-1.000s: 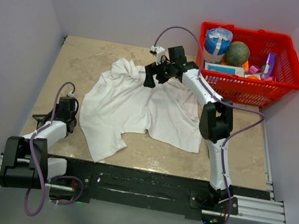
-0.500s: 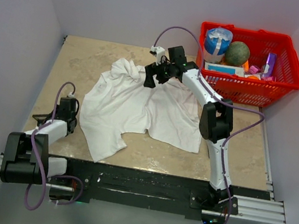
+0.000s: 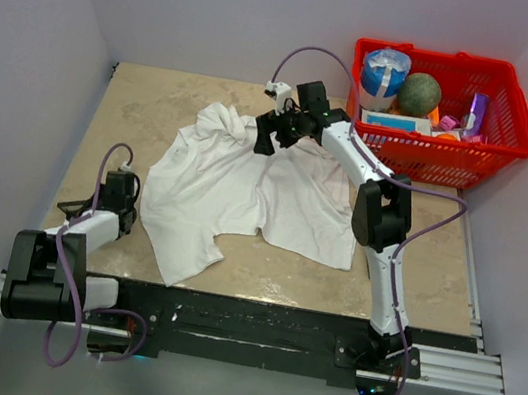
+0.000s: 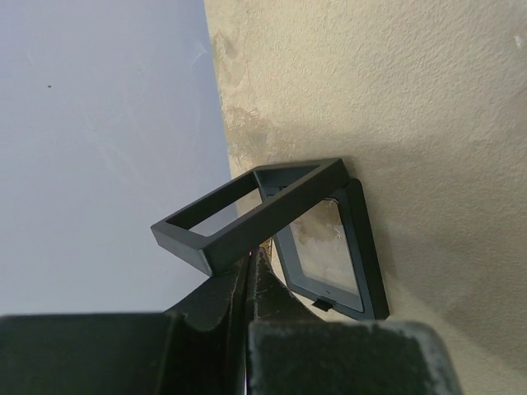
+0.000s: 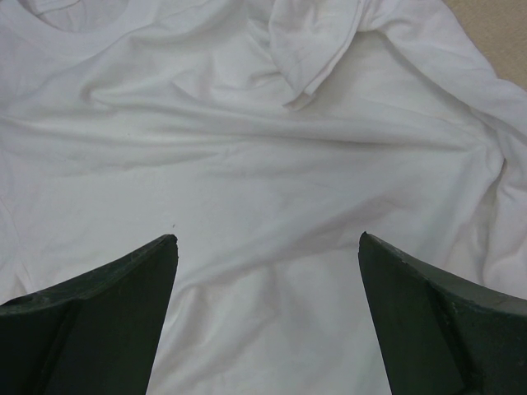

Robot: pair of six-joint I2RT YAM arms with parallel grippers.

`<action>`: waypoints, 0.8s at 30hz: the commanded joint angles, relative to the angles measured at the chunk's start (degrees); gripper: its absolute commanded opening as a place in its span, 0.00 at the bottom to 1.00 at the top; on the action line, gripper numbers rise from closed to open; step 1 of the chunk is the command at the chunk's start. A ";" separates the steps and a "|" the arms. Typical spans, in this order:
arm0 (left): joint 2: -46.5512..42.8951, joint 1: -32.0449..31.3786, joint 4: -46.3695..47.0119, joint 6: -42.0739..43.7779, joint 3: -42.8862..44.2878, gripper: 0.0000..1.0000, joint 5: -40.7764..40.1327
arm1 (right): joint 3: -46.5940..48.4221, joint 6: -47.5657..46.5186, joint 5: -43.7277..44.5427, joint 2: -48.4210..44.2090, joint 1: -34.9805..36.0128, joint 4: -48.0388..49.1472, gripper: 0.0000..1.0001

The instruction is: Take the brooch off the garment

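Garment [image 3: 245, 189] lay spread and wrinkled over the middle of the beige tabletop [image 3: 158, 104], its collar end toward the left and one sleeve bunched at the far left; white cloth filled nearly all of the right wrist view, with a folded sleeve hem near the top; brooch could not be made out in any view, too small or hidden in the folds. Right arm [image 3: 352, 157] reached from its base over the far middle part of the shirt; right fingers [image 5: 428, 304] were spread wide, pointing down over plain white fabric, nothing between them; whether their tips touched the cloth could not be told. Left arm [image 3: 87, 227] sat folded at the near left, close beside the shirt; left fingers [image 4: 222, 288] were pressed together with nothing seen between them, their tips right at a black frame [image 4: 247, 214], a hinged open case; its windowed half [image 4: 325, 247] lay flat on the tabletop by the left wall and the empty half stood tilted up. Red basket [image 3: 423, 158] stood at the far right corner just beside the right arm, holding a green ball [image 3: 419, 94], a blue-and-white roll [image 3: 384, 76] and other small items.
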 commanded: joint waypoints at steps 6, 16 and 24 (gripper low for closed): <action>1.20 -0.46 4.49 -0.53 -0.34 0.00 -0.71 | -0.31 -0.81 0.54 -3.21 0.59 -0.08 0.95; 1.56 -0.46 3.44 -1.14 -0.69 0.00 0.43 | -0.40 -1.16 0.90 -3.21 0.68 -0.16 0.95; 1.99 -0.46 3.35 -1.06 -0.60 0.00 1.22 | -0.31 -1.25 1.34 -2.95 0.86 -0.16 0.95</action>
